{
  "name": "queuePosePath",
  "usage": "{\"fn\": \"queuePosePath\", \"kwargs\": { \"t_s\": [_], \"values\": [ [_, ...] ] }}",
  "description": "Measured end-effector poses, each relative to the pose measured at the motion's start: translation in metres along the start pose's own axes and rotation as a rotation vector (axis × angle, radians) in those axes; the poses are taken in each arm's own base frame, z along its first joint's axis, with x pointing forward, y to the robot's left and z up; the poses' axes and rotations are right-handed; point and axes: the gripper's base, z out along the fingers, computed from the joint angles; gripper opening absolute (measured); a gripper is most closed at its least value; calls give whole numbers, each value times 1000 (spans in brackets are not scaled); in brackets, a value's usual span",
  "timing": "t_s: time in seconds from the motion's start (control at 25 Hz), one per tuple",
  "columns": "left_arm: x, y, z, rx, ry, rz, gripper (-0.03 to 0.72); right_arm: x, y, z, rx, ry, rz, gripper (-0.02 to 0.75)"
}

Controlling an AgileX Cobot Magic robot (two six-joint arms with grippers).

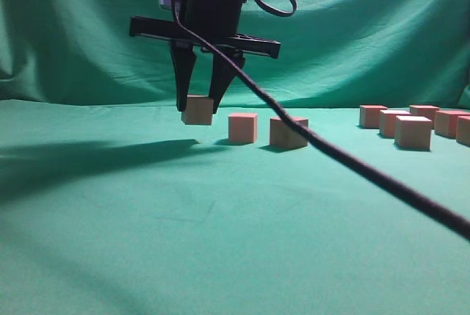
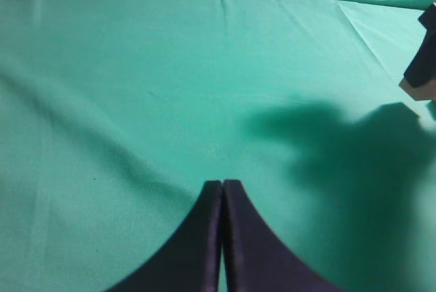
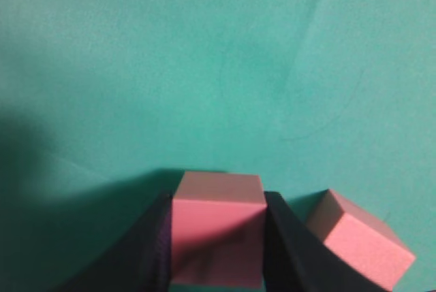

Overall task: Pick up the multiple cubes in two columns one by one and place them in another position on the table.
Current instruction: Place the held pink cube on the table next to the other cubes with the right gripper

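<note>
Exterior view shows you the right gripper (image 1: 199,109) clamped on one cube (image 1: 198,110) just above the table (image 1: 147,241), two placed cubes (image 1: 243,127) beside it, the remaining group (image 1: 413,132) further right, while your left gripper (image 2: 223,184) sits fully closed, empty.

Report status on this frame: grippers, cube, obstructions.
Right gripper shut on a cube, just above the table. Left gripper shut, empty. Two placed cubes beside it; nothing blocking.
</note>
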Motion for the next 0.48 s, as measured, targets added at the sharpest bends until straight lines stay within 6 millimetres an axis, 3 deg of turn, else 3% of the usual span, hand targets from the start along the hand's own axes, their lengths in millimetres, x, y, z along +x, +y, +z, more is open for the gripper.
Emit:
{"fn": "queuePosePath", "kwargs": {
  "t_s": [0.28,0.48],
  "values": [
    [0,0,0,0,0,0,0,5,8,18,19,25,-27,287],
    [0,0,0,0,0,0,0,5,12,20,45,15,-52,287]
  ]
}}
